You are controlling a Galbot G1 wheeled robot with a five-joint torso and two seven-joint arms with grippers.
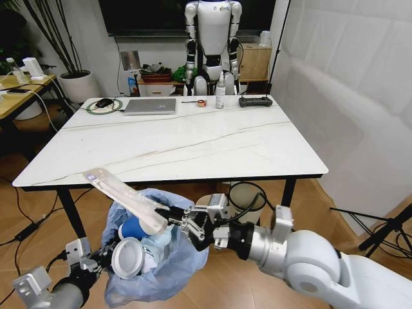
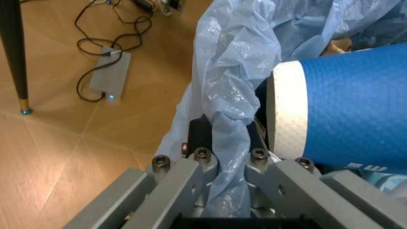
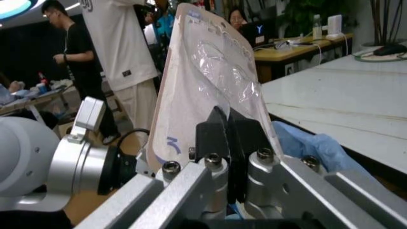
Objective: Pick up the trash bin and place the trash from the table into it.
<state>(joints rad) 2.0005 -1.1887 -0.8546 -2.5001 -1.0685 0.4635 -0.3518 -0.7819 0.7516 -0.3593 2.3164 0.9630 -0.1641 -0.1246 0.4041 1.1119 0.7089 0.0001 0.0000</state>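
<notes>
The trash bin (image 1: 158,264), lined with a crinkled light-blue bag, hangs in front of the table (image 1: 193,145), below its near edge. My left gripper (image 1: 100,259) is shut on the bag's rim (image 2: 228,143) at the bin's left side. A blue paper cup (image 1: 132,228) (image 2: 346,109), a white lid (image 1: 127,257) and other light-blue trash lie inside. My right gripper (image 1: 170,215) (image 3: 228,136) is shut on the end of a long clear plastic wrapper (image 1: 122,196) (image 3: 207,86). The wrapper slants up and to the left over the bin's opening.
Along the table's far edge lie a closed laptop (image 1: 149,106), a mouse (image 1: 103,103), a tape roll (image 1: 201,103), a bottle (image 1: 220,93) and a black controller (image 1: 255,101). Another robot (image 1: 212,32) stands behind. A cream bin (image 1: 248,196) sits under the table. A white wall (image 1: 360,96) closes the right.
</notes>
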